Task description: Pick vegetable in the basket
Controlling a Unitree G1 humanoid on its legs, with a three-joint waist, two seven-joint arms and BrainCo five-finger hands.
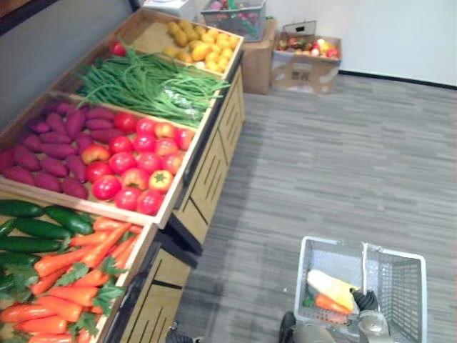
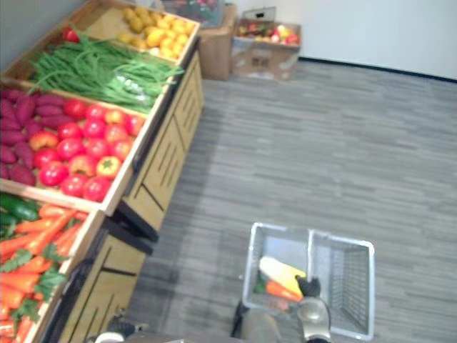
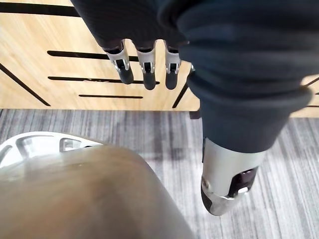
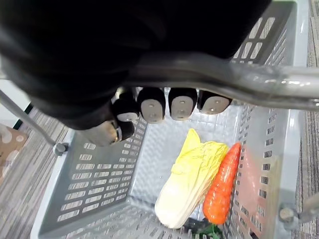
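A grey plastic basket hangs low at my right side above the carpet. My right hand is shut on its metal handle, fingers curled round the bar. Inside lie a pale yellow cabbage and an orange carrot, side by side against one wall. From the head camera the right hand shows as a dark cover over the basket's middle. My left hand hangs open and holds nothing, its fingers straight, in front of the wooden stand's slotted panel.
The wooden vegetable stand runs along my left: carrots, cucumbers, tomatoes, purple sweet potatoes, green beans, yellow produce. Cardboard boxes stand by the far wall. Open grey carpet lies to the right.
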